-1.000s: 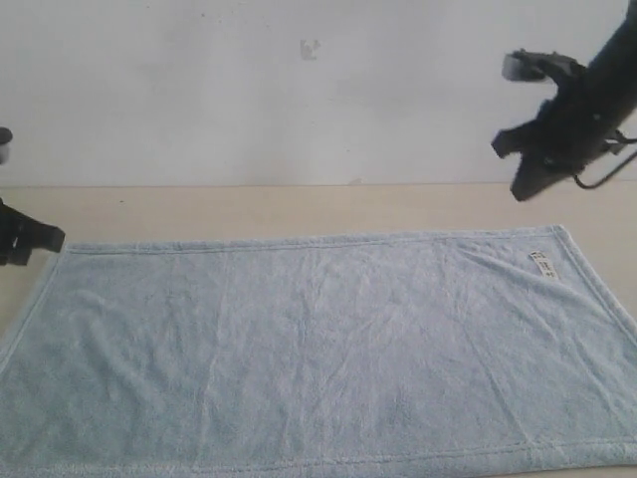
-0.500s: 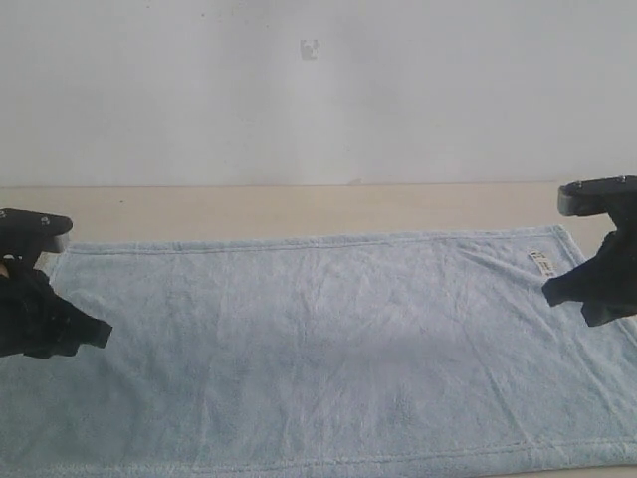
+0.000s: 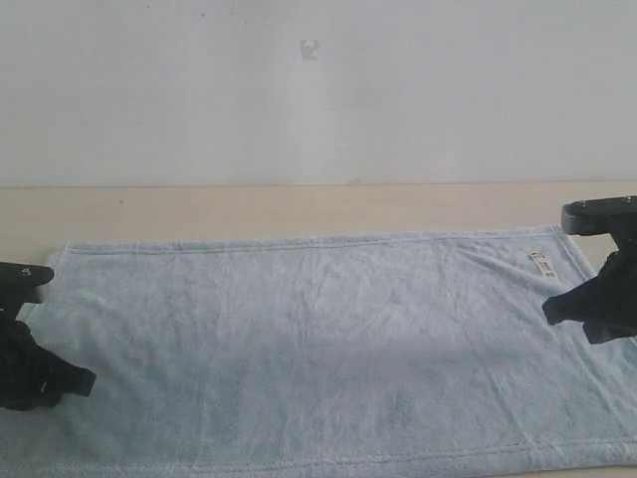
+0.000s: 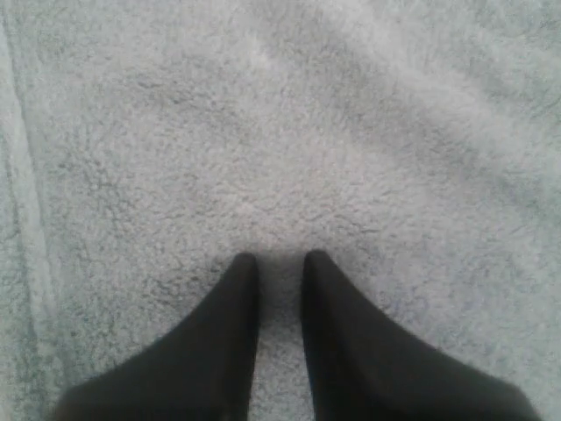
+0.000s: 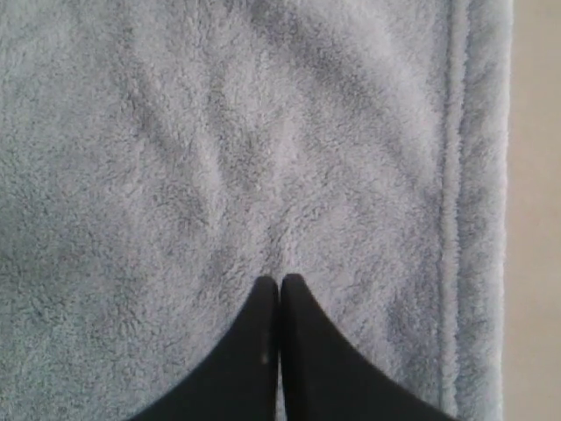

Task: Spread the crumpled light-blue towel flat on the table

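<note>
The left tool (image 4: 279, 261) is barely parted: its two dark fingers (image 4: 230, 316) run almost parallel with a slim gap between them, and plush pile shows through that gap. Nothing is gripped. The tips sit right at the towel (image 4: 289, 140); whether they press into it cannot be told. To one side of this tool runs the towel's hemmed edge (image 4: 22, 219).

The right tool (image 5: 279, 279) is closed, its fingers (image 5: 307, 351) meeting at the tips with nothing between them. They point at the towel (image 5: 219, 149), and a hemmed edge (image 5: 456, 175) lies near one side, with the bare surface (image 5: 535, 219) just beyond it.

In the exterior view the left tool (image 3: 80, 381) hangs low over one short end of the towel (image 3: 318, 349), tips aimed inward, and the arm behind it runs off the frame. The right tool (image 3: 555, 311) is low over the opposite end, also pointing inward, near the white label (image 3: 542, 263). Between the two tools the towel lies spread out flat on the pale surface (image 3: 299, 209), faintly creased. Beyond both tools stands a plain white wall (image 3: 299, 100).
</note>
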